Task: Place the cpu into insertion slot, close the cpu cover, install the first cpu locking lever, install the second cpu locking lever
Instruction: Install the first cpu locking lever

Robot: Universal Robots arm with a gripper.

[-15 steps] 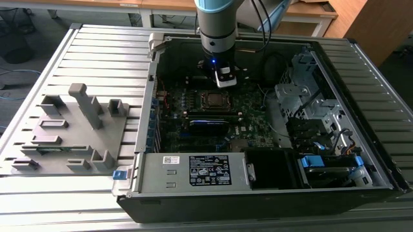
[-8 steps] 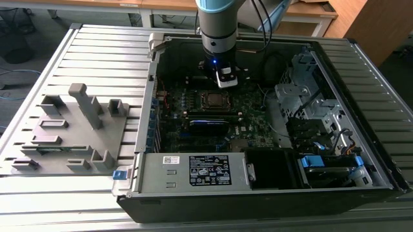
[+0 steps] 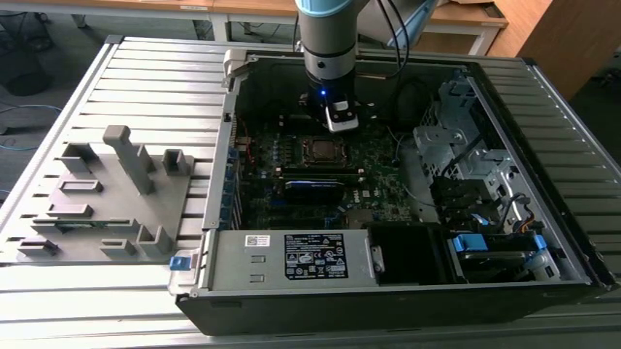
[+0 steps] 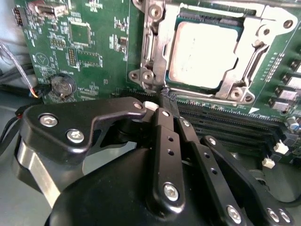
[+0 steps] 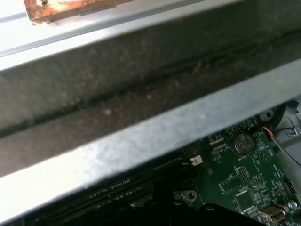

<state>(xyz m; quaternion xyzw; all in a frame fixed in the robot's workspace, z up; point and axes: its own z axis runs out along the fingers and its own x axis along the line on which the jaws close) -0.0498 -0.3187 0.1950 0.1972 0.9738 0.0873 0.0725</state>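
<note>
Black gripper (image 4: 165, 94) linkage is looming closest in the second wrist view, its fingers (image 4: 162, 141) drawn together to a narrow tip and gripping nothing that I can see. That tip is hovering just beside a corner of the insertion slot (image 4: 148, 70), near where a locking lever (image 4: 256, 59) would pivot. Beyond it, the cpu (image 4: 202, 54) is sitting flat in the slot, with the cpu cover (image 4: 221, 14) lying down around it, its frame ringing the grey top. So the seating and closing are looking done, and the lever work is the step in hand.

To do it well, I judge the closed tip should be pressing on the lever itself, not on the cover or the green motherboard (image 4: 89, 47), and sweeping slowly so the wire is hooking under its catch.

Farther off, in the exterior view, the arm (image 3: 330, 43) is reaching down into the open computer case (image 3: 505, 291).
</note>
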